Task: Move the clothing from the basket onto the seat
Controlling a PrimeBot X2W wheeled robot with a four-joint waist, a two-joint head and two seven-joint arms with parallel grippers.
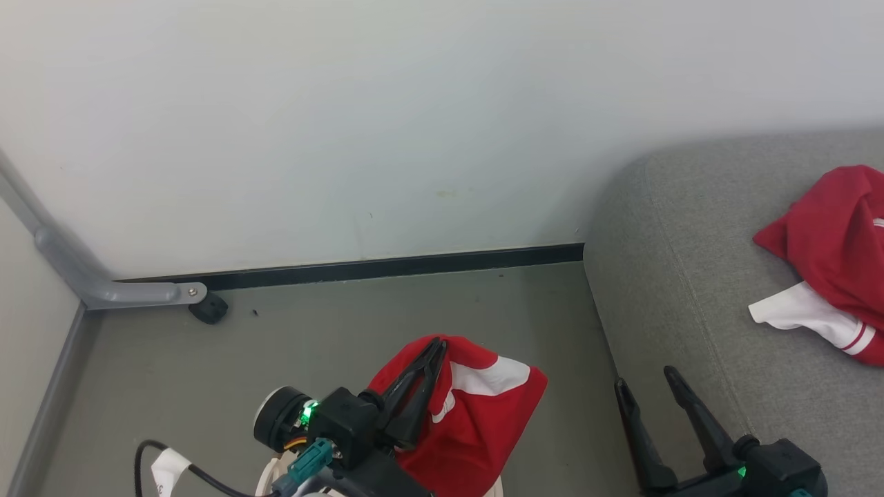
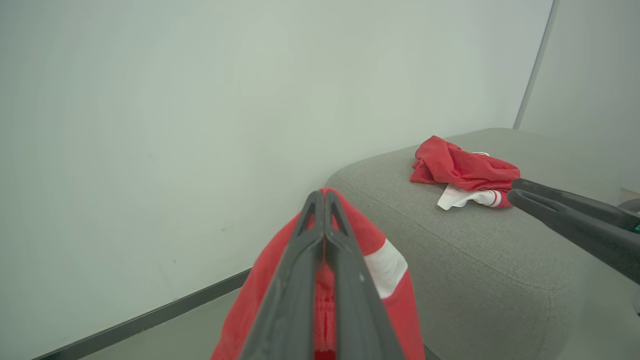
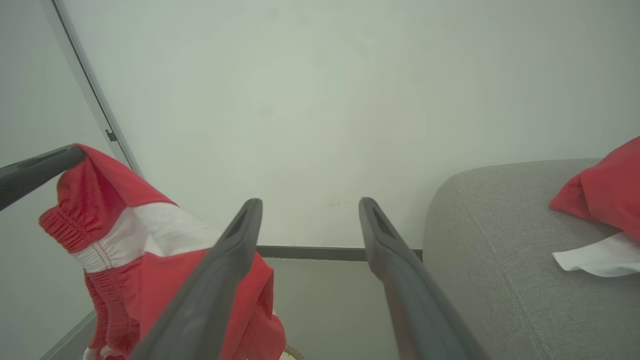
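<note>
The left pincer [image 1: 436, 347] is pressed together on a red garment [image 1: 476, 414] that drapes below its tips. The right pincer [image 1: 646, 379], spread and empty, sits right of that cloth at the edge of the seat [image 1: 677, 290]; a second red garment [image 1: 839, 235] lies on the seat beyond it.

The clothing [image 1: 476, 414] is red with white panels, the seat [image 1: 663, 290] plain grey, the skirting [image 1: 387, 268] black, the floor [image 1: 345, 310] dull grey-green.
</note>
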